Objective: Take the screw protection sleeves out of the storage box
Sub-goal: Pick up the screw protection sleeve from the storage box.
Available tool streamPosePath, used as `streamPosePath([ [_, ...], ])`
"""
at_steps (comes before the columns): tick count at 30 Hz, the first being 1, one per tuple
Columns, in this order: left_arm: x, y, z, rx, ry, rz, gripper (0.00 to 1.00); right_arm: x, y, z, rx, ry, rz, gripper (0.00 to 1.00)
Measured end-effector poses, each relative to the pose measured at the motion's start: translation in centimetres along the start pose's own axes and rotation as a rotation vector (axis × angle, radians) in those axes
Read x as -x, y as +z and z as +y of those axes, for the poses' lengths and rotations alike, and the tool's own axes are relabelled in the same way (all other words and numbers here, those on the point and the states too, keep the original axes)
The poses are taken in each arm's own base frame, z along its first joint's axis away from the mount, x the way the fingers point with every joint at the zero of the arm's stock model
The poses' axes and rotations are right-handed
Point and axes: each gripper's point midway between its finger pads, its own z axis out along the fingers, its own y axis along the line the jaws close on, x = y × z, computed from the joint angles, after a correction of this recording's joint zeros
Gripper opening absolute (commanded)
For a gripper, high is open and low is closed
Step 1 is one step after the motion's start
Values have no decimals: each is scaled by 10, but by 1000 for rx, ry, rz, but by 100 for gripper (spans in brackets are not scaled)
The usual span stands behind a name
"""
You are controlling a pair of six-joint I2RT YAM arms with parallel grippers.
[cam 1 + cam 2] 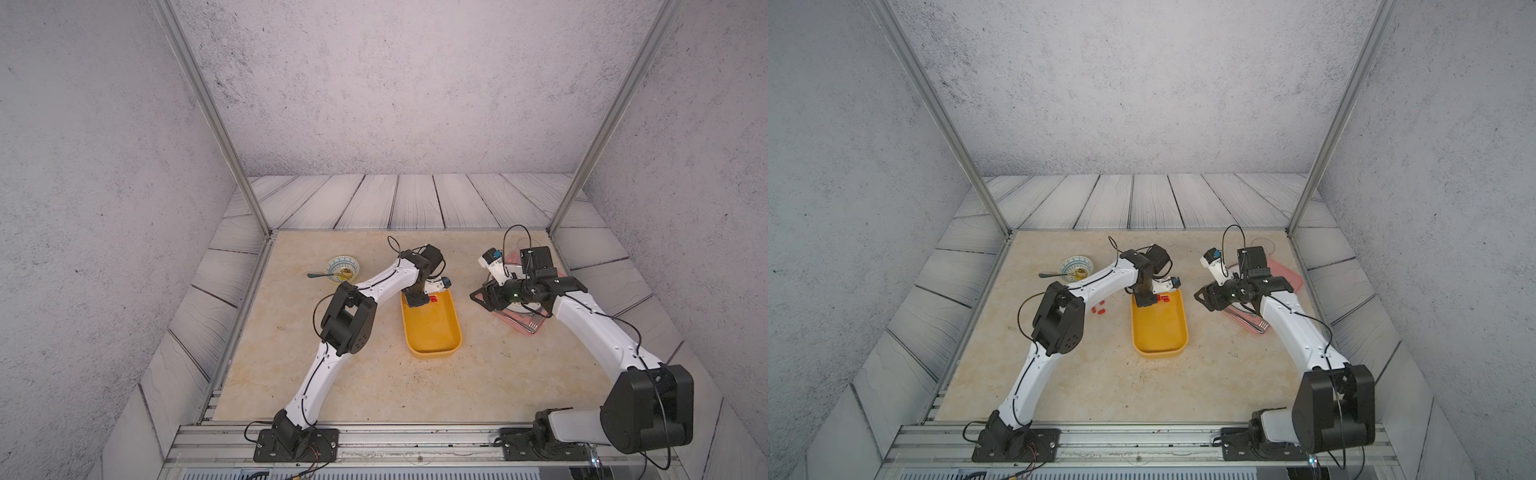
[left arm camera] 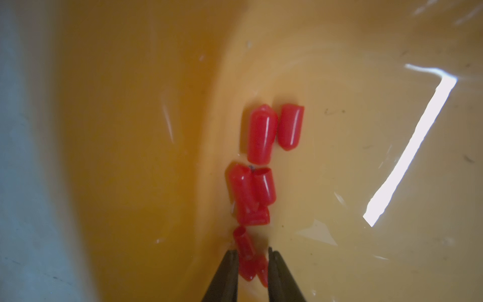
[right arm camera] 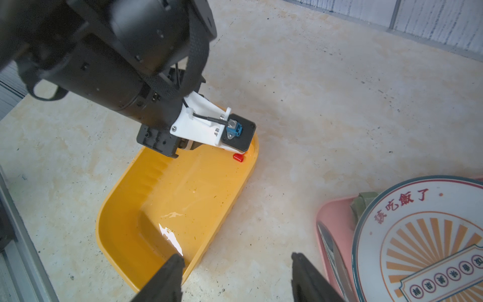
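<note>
Grey textured walls (image 1: 374, 83) and plank-patterned panels close in the beige marbled tabletop (image 1: 332, 374), with aluminium posts at its far corners. The left arm (image 1: 316, 374) reaches from the near edge toward the middle, and the right arm (image 1: 590, 328) bends in from the near right.

The yellow-orange storage box (image 1: 432, 332) lies in the middle of the table, its long side running near to far. To its right sits a pink tray (image 3: 324, 235) carrying a printed plate (image 3: 418, 235). A small patterned bowl (image 1: 341, 266) with a spoon (image 1: 318, 275) stands at the far left.

The right gripper (image 3: 236, 274) hovers between the box and the pink tray. Its jaws stand wide apart and hold nothing.

The left gripper (image 2: 252, 257) points down into the far left corner of the box. Its fingertips (image 2: 232, 264) are parted by only a narrow gap.

Several screw protection sleeves (image 2: 261, 133) lie in a loose line along the foot of the box's far wall. The end of that line runs into the gap between the left fingertips, where two or three sleeves sit. I cannot tell whether the tips pinch them or merely flank them. The rest of the line extends away from the tips, the farthest pair side by side and touching.

A few more red sleeves (image 1: 1099, 309) lie on the bare table just left of the box, seen in a top view.
</note>
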Motion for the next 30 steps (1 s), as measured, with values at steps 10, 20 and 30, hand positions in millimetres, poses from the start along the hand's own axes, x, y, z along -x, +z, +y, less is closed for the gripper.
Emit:
streamPosePath([
  [10,4,2,2,11,-3,-7,12,0,0,0,-1,1,0,68],
  [20,8,0,-3,-17,-40,-30,3,0,0,0,-1,1,0,68],
  [30,12,-22,-13,-71,-81,-80,3,0,0,0,-1,1,0,68],
])
